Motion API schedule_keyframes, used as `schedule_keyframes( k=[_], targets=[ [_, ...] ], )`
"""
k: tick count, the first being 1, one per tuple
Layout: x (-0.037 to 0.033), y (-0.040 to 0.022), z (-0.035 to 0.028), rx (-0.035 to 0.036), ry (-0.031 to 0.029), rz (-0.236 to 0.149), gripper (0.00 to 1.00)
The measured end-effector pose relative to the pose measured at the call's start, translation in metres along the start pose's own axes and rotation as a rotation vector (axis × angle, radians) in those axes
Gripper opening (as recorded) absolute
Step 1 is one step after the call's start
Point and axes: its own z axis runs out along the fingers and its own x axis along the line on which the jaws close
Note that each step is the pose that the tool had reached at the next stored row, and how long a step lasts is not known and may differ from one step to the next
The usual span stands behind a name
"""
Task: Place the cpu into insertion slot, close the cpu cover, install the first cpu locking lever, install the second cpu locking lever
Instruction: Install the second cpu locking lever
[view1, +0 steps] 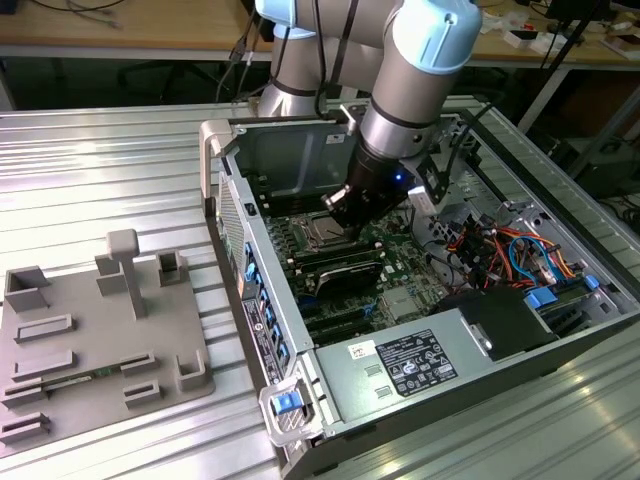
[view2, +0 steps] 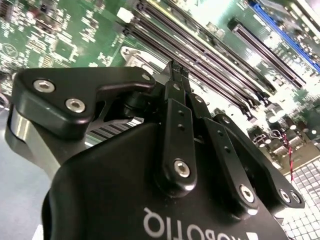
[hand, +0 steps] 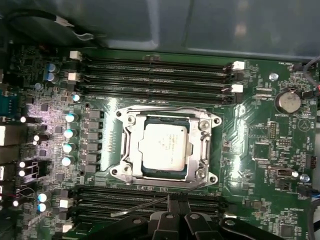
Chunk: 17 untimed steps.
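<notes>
First wrist view gives you the best look at the board: the cpu (hand: 165, 145) sits flat in the insertion slot (hand: 142, 172), silver top facing up, and the cpu cover (hand: 131, 145) is down around it, so the chip shows through the square window in the frame. A thin metal lever (hand: 137, 208) lies slanted over the memory slots (hand: 150, 75) on the gripper's side of the socket, well off from the frame's edge, so it doesn't look latched. Whether the other lever is hooked, you can't really tell from here. More long black slots run on the far side of the socket too, and there's a round coin battery (hand: 288, 102) off to one corner of the green board (hand: 250, 145).

The gripper (hand: 178, 200) pokes in at the edge of that picture, and its fingers (hand: 172, 202) look pressed together at the tips, right by the end of that loose lever. In the second wrist view you get the same thing from behind: the gripper (view2: 176, 70) comes to a closed point over the slots, with nothing visibly pinched between the tips.

In the exterior view, the gripper (view1: 340, 208) hangs down inside the open computer case (view1: 300, 350), just above the chip (view1: 326, 235). A grey parts tray (view1: 100, 340) sits on the metal table (view1: 100, 180) at the exterior view's left, well apart from the case.
</notes>
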Motion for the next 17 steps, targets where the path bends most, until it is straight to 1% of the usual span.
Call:
schedule_keyframes(
  k=[3, 4, 12, 17],
  targets=[
    [0.0107, 0.0007, 0.0010, -0.0002, 0.0031, 0.000, 0.11],
    [0.0120, 0.0008, 0.0011, -0.0003, 0.0034, 0.000, 0.11],
    [0.0124, 0.0009, 0.0022, -0.0016, 0.0033, 0.000, 0.11],
    [0.0145, 0.0010, 0.0022, -0.0016, 0.0034, 0.000, 0.11]
  ],
)
